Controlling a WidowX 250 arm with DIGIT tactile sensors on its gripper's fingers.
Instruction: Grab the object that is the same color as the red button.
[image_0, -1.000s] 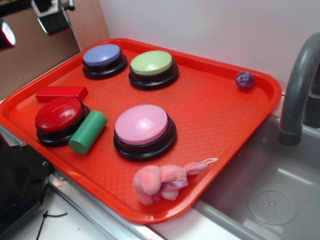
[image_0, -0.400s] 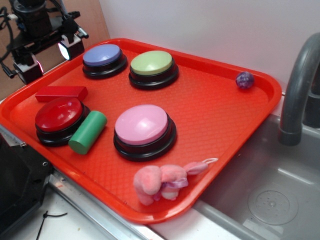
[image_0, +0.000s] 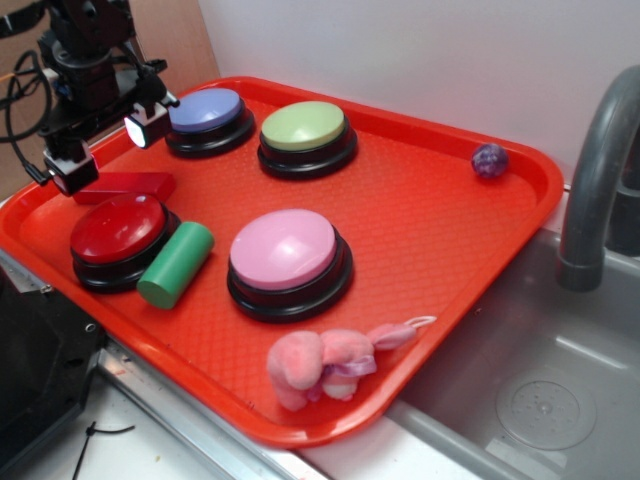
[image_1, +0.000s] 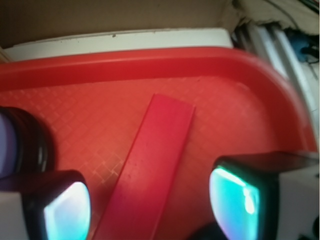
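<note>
I had the tray (image_0: 420, 230) in view, the red button (image_0: 117, 228) at its nine o'clock. My gripper (image_0: 103, 150) hung with jaws spread wide over the red block (image_1: 150, 165), just beyond the button; nothing was grasped yet.

A toy kitchen set up as a robot test bench: a grey plastic sink basin (image_0: 540, 390) with a curved grey faucet (image_0: 597, 180), a red textured plastic tray (image_0: 440, 230) beside it, and a plain white back wall (image_0: 420, 50).
</note>
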